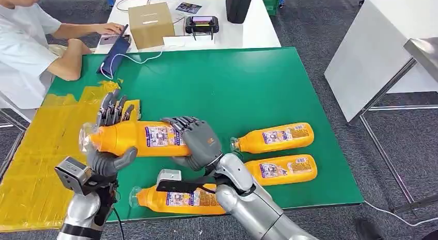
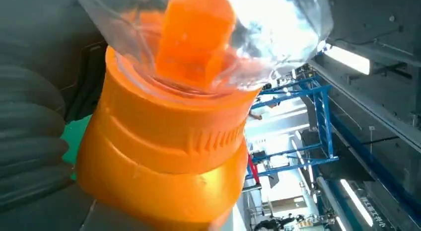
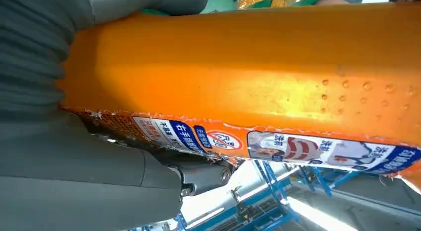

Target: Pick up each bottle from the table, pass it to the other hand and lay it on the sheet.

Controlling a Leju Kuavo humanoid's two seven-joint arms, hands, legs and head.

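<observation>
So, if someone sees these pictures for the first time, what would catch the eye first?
Probably the orange bottle held in the air: the left robot hand is open at its cap end, the right robot hand grips its body. Next, three more orange bottles lying on the green table, and the yellow sheet at its left.

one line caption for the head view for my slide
The right robot hand holds one orange bottle above the green table, the left hand open at its cap end; three more bottles lie nearby.
</observation>
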